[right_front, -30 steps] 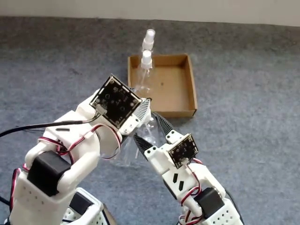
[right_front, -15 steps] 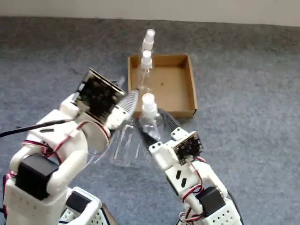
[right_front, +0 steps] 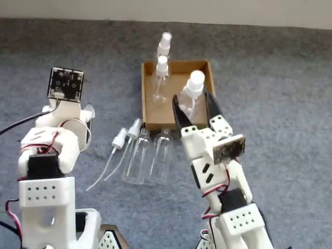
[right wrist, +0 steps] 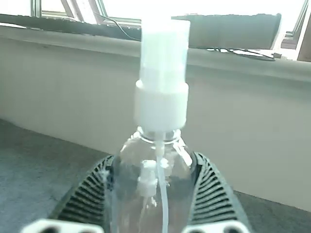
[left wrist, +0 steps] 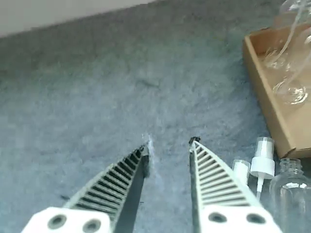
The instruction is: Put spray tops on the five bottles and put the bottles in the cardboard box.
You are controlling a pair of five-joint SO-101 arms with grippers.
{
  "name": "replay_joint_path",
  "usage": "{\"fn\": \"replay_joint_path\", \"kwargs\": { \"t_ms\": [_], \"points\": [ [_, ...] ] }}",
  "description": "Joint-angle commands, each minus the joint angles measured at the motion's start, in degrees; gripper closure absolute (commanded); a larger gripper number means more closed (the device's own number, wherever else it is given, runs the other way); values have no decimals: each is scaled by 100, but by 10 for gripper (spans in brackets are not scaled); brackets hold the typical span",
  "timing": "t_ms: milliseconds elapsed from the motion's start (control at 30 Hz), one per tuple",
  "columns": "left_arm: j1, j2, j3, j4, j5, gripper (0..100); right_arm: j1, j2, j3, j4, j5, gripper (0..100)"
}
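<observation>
At left of tabletop (right_front: 280,129), left tool (left wrist: 170,143) empty, jaws parted, hanging over grey surface. Right of it, two loose spray tops (right_front: 124,137) lying flat, then two uncapped bottles (right_front: 137,155) lying side by side, necks toward cardboard box (right_front: 211,98). Two capped bottles (right_front: 160,85) upright by box's left wall. Right tool (right_front: 192,104) clamped on third capped bottle (right_front: 196,83), upright over near part of box

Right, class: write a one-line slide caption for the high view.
Right gripper holds a capped bottle upright over the cardboard box; two uncapped bottles and two loose spray tops lie nearby.
</observation>
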Motion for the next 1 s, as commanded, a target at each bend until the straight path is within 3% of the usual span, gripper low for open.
{"fn": "replay_joint_path", "kwargs": {
  "t_ms": [0, 167, 300, 467, 767, 867, 967],
  "points": [
    [-479, -48, 1138, -835, 976, 864, -110, 1385, -901, -998, -26, 995],
    [-1077, -31, 2378, -2585, 1380, 864, -558, 2923, -1130, -2343, -26, 995],
    [-1033, -13, 2835, -3666, 1424, 864, -620, 4040, -1130, -3574, -26, 995],
    [-980, -13, 2818, -3613, 1424, 864, -611, 5226, -1165, -4760, -26, 995],
    [-980, -13, 2844, -3622, 1415, 864, -426, 6396, -1191, -5543, 70, 995],
    [-980, -13, 2853, -3622, 1415, 864, 163, 6237, -1393, -5385, 308, 995],
    [-980, -13, 2853, -3622, 1415, 864, 822, 6237, -1930, -4444, 299, 995]
  ]
}}
